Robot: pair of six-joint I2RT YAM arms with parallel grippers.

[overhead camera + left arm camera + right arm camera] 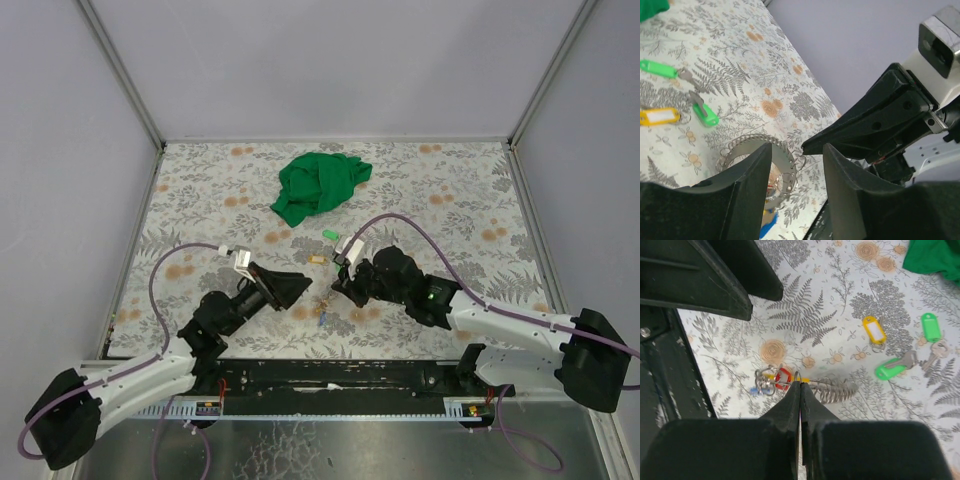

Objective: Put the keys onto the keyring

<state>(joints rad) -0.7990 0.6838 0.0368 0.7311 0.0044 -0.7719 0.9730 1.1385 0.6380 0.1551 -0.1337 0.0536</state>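
Closest to the lens in the right wrist view is the right gripper (800,385). Its two black fingers are squeezed flat together and the tips sit right at the wire of the keyring (839,390). The wire is nipped between them. The keyring is held up off the floral table (450,200) between the two arms, near the front edge, with a red tag (784,378) and a bit of a blue tag (754,390) bunched at one end. The left gripper (796,150) hovers just to the left of it, jaws apart with nothing between them, and its fingers block a good chunk of the loop from its own camera. Further out, well apart from the ring, a yellow-tagged key (874,330), a green-tagged key (889,370) and a second green-tagged key (930,326) lie loose. The green cloth (320,185) sits crumpled toward the far side.
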